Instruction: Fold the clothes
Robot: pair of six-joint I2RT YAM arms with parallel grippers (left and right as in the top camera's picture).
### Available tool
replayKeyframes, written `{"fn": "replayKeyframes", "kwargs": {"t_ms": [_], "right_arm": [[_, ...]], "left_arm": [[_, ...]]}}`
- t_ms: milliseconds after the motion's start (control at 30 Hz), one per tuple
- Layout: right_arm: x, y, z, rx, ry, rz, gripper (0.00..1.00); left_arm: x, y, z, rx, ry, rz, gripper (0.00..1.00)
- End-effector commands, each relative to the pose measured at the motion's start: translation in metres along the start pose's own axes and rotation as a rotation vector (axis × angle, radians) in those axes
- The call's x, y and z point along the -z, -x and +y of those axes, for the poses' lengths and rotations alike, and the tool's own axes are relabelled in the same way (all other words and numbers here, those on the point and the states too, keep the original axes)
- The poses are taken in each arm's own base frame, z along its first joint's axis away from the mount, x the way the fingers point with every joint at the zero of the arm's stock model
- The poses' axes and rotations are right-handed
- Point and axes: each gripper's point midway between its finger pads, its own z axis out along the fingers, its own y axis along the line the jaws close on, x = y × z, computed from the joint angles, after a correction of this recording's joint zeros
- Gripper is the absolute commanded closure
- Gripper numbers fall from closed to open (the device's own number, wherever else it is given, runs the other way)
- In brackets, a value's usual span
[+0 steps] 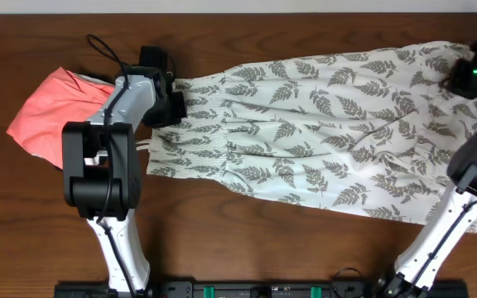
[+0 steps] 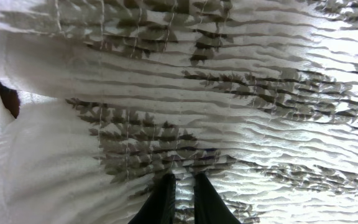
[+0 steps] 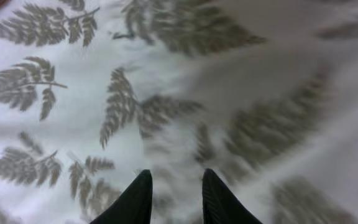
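The clothes, a long white dress (image 1: 321, 124) with grey-green fern print, lie spread flat across the table from left to right. My left gripper (image 1: 175, 106) sits at the dress's ribbed top end on the left. In the left wrist view that gripper (image 2: 184, 177) is shut, its fingers pinching a ridge of the gathered fabric (image 2: 229, 112). My right gripper (image 1: 470, 76) hovers over the hem end at the far right. In the right wrist view it (image 3: 176, 174) stands open, with printed cloth (image 3: 135, 112) blurred beneath and between its fingers.
A plain coral-pink garment (image 1: 48, 112) lies at the far left, beside the left arm's forearm. Brown wooden table (image 1: 247, 240) shows in front of the dress. The hem reaches the table's right edge.
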Motion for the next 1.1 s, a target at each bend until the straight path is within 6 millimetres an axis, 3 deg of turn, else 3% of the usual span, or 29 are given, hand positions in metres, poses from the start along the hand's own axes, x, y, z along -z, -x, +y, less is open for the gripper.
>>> {"fn": "replayKeyframes", "kwargs": {"t_ms": [0, 133, 267, 400, 667, 800, 933, 1067], "right_arm": [[-0.027, -0.015, 0.009, 0.07, -0.052, 0.037, 0.74], [-0.055, -0.024, 0.016, 0.101, -0.063, 0.029, 0.75], [-0.073, -0.02, 0.019, 0.097, -0.08, -0.025, 0.77], [-0.086, -0.003, 0.027, 0.119, -0.073, -0.132, 0.74], [-0.104, 0.052, 0.051, 0.047, 0.001, -0.42, 0.53], [-0.105, 0.073, 0.072, 0.049, 0.102, -0.529, 0.46], [-0.101, 0.071, 0.077, 0.054, 0.142, -0.508, 0.4], [-0.062, 0.08, 0.066, 0.032, 0.157, -0.511, 0.35]], "left_arm": [[-0.043, -0.044, 0.023, 0.031, 0.072, 0.169, 0.87], [-0.043, -0.044, 0.023, 0.031, 0.072, 0.168, 0.87], [-0.043, -0.044, 0.023, 0.031, 0.072, 0.168, 0.87], [-0.043, -0.044, 0.023, 0.031, 0.072, 0.169, 0.87], [-0.043, -0.044, 0.023, 0.031, 0.072, 0.169, 0.87], [-0.043, -0.044, 0.023, 0.031, 0.072, 0.169, 0.87], [-0.043, -0.044, 0.023, 0.031, 0.072, 0.169, 0.87], [-0.043, -0.044, 0.023, 0.031, 0.072, 0.169, 0.87]]}}
